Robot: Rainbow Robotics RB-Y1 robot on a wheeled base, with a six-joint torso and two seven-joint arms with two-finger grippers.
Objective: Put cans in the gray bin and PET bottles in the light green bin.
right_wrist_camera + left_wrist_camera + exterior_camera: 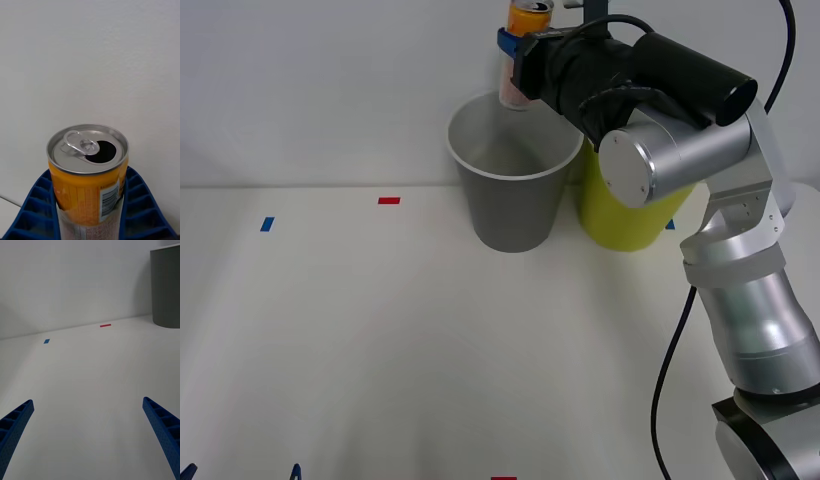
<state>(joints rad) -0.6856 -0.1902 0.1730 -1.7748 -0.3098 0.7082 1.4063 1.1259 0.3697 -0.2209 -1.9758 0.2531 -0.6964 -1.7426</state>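
My right gripper (90, 210) has its jaws clamped on the can (523, 55), upright above the gray bin (513, 190). The light green bin (620, 225) stands just beside it. My left gripper (90, 435), jaws apart, hovers over bare tabletop (430, 340).

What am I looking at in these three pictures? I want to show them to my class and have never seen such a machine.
It is a two-armed robot sorting rubbish on a white table. The wide picture looks down from above its arms; the other two come from cameras on its wrists. The right gripper, with blue ribbed fingers, holds an opened drink can upright above the gray bin. A yellow-green bin stands beside it. The left gripper waits open over the bare table near small tape marks.
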